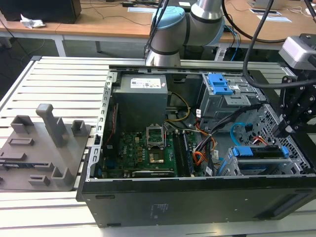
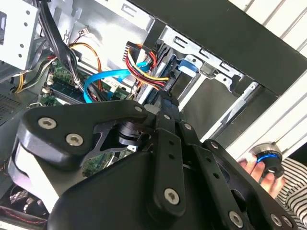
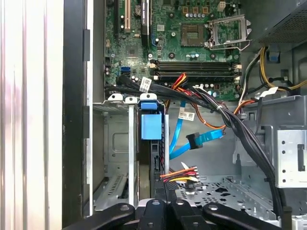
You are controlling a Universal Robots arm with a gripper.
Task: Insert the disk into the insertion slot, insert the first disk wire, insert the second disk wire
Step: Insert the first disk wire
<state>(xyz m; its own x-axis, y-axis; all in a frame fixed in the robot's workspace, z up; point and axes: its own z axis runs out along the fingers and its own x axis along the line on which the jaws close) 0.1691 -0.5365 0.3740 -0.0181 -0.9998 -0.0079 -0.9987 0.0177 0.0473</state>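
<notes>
Slatted aluminium table (image 1: 59, 74) carries a black open-sided computer case (image 1: 197, 197), with office desks behind it. The claw (image 3: 165, 189) reaches into the case's drive corner. It is squeezed nearly together, and by my reading it is empty, next to the first disk wire (image 3: 182, 173), a bundle of red, yellow and black wires that fans out right beside its tips.

Directly ahead of the claw stands the disk (image 3: 151, 129), a flat grey-metal hard drive framed by a bright blue plastic caddy. It is already seated edge-on in the insertion slot (image 1: 270, 116), a silver perforated sheet-metal drive cage. The second disk wire (image 3: 204, 138), a thin flat light-blue cable with a small dark plug, hangs loose just past the bundle. It is near the claw but apart from it.

The likeliest trouble is a skewed plug. If a later pinch is off-centre or the stiff bundle tugs sideways, the plug could meet the disk's socket at an angle and jam or slip from the grip. The loose blue cable and the thick black cables (image 3: 249, 143) crossing beside the claw could also snag it.

As for what holds what, the case contains the cage and, beyond the disk from the claw, a green motherboard (image 3: 192, 19). The cage's bay holds the disk.
</notes>
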